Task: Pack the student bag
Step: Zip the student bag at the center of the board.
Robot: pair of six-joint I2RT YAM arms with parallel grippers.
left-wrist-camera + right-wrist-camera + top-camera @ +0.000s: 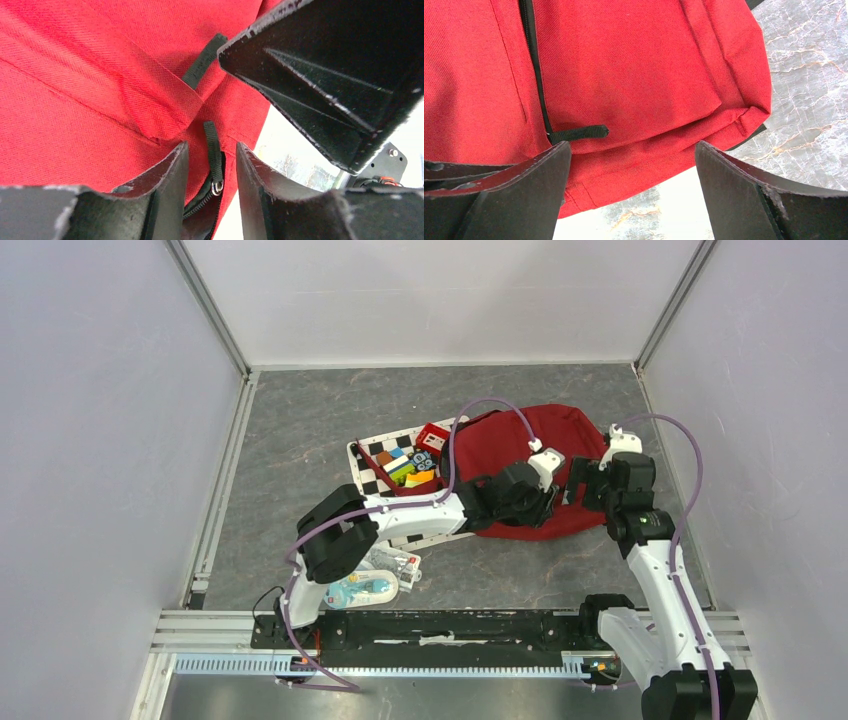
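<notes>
Your large red fabric backpack (560, 435) lies flat on the grey marbled tabletop (300, 420), centre-right, with its long axis roughly left-right; I cannot tell which end is its top. It looks soft and floppy, so take the black webbing zipper pull (216, 170). Your left claw (211, 146) straddles it, fingers apart; your right claw (632, 145) gapes wide above the bag's edge.

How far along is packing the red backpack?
Done: nothing visibly packed. In hand: the left arm's fingers straddle the black zipper pull strap on the red fabric backpack, not pinching it; the right arm's fingers hang open over a corner. Left: likely unzipping, then loading the colourful items on the checkered board and the loose packets in front of it.
</notes>
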